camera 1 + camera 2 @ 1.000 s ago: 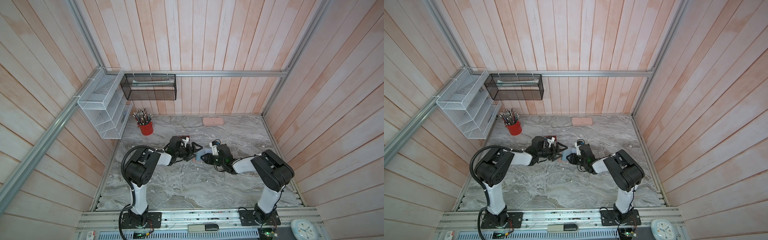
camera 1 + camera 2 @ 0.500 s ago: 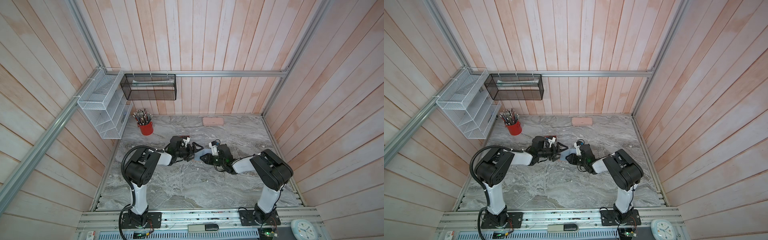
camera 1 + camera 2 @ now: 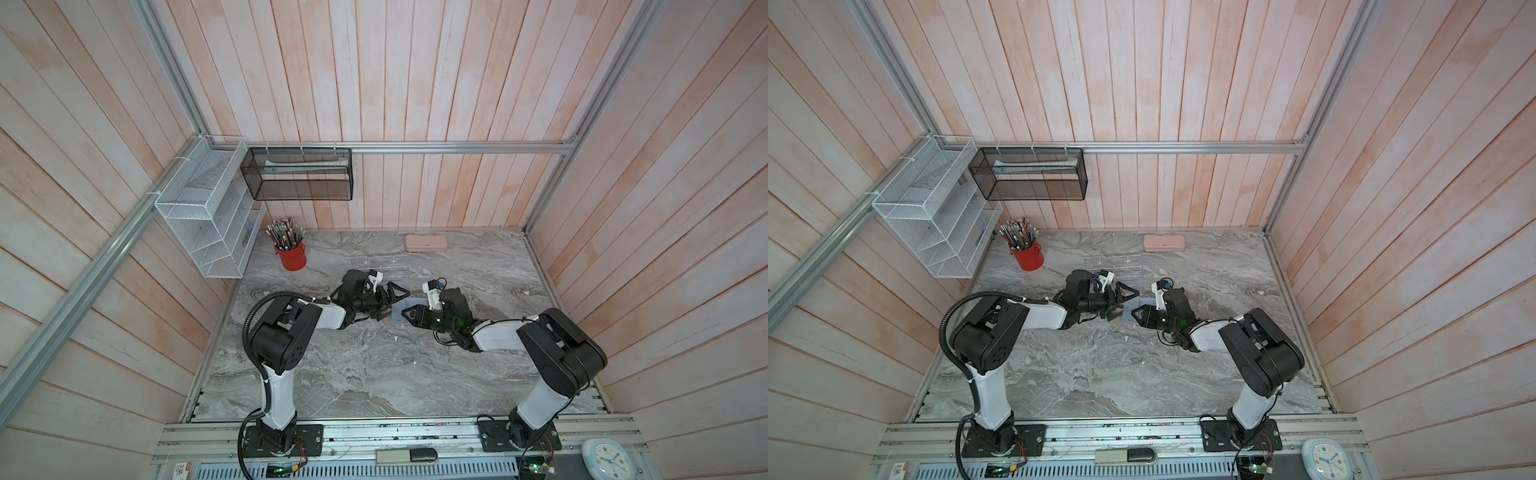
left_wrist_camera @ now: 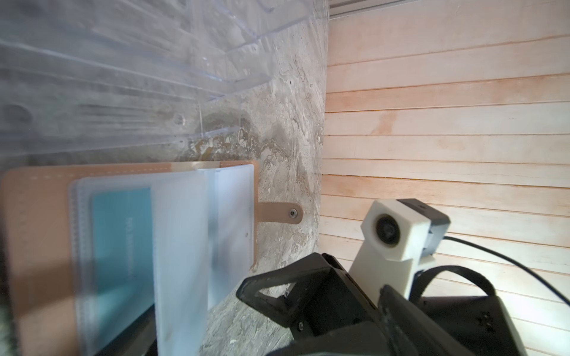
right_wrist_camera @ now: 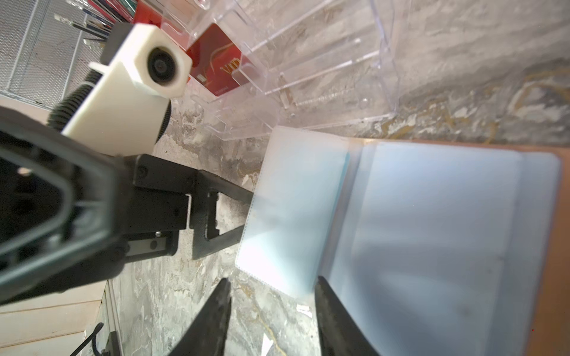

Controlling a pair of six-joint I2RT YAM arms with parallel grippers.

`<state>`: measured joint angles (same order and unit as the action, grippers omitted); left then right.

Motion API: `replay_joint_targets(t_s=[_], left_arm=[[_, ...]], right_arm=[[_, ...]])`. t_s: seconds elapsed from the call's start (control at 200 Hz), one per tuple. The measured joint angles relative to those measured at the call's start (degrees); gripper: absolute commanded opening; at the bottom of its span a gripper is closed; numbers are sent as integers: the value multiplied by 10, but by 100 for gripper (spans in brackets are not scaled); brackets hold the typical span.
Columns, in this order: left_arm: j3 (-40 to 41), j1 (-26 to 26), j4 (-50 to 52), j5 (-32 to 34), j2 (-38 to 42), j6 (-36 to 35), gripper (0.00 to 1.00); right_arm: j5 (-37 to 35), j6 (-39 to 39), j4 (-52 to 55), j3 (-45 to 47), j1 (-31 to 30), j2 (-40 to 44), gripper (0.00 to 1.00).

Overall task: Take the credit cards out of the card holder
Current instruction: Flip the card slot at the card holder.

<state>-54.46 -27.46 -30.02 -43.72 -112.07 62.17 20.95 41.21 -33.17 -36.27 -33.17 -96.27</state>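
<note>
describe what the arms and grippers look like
The left arm and right arm have white links and bulky black joints. A black ribbed hose loops beside the left one. The left gripper and right gripper carry black, open triangular fingers and white camera blocks.

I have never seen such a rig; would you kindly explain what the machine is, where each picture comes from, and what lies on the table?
These are two robot arms bolted at the front of a marble table, each ending in a two-fingered gripper. Both top views look down from overhead; the wrist views are taken from the arms themselves. Between the arms lies the card holder, open, with a teal card tucked inside. The left gripper is wide open at its sleeves. The right gripper is open too, a sleeve corner between its fingers. Neither holds anything. Farther back stand a clear rack with a red card in it, a red pencil cup and a pink case.
</note>
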Motion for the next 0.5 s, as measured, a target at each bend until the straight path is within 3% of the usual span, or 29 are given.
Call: replay_joint_targets(t_s=[0.385,0.5], left_arm=[[-27,-13,4,0,0,4,100],[-51,-23,4,1,-5,9,100]], right_arm=[[-54,-28,129,20,21,108,77],[-66,-40,161,26,30,148,81]])
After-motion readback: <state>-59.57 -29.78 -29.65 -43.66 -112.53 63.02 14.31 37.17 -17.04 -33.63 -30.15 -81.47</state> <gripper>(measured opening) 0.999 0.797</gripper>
